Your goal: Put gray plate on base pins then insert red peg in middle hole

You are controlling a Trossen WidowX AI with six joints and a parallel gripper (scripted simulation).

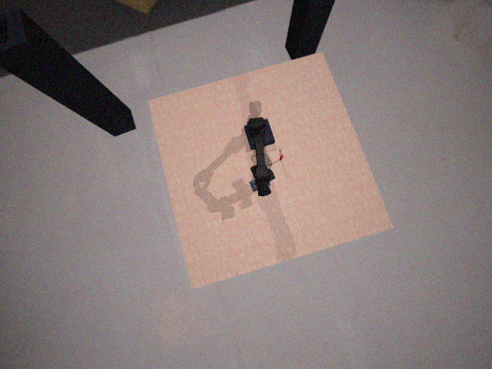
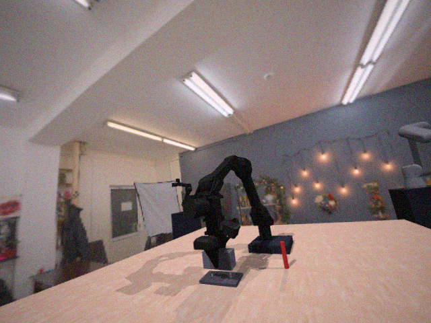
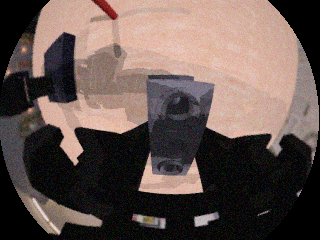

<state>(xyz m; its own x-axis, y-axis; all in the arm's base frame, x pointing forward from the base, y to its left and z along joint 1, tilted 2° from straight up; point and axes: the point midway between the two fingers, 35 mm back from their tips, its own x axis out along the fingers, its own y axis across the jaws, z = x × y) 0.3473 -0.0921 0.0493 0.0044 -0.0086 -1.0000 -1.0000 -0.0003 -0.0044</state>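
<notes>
My gripper (image 1: 264, 187) (image 2: 216, 258) (image 3: 171, 122) is shut on the gray plate (image 2: 227, 258) (image 3: 175, 132). The plate hangs above the table, above and slightly behind the dark base (image 1: 253, 185) (image 2: 222, 280) in the exterior view. Two short pins stand up from the base. In the wrist view the plate's upper hole and lower hole show; its middle is in dark shadow. The arm hides the plate in the top view. The red peg (image 1: 281, 157) (image 2: 284, 255) (image 3: 105, 8) stands upright on the table, apart from the gripper.
The robot's dark mounting block (image 1: 267, 133) (image 2: 271, 245) (image 3: 61, 70) stands behind the base, near the peg. The arm's shadows fall across the pale wooden table (image 1: 317, 198) (image 2: 330, 278). Two black posts (image 1: 71, 79) (image 1: 307, 29) stand beyond the table top's edge.
</notes>
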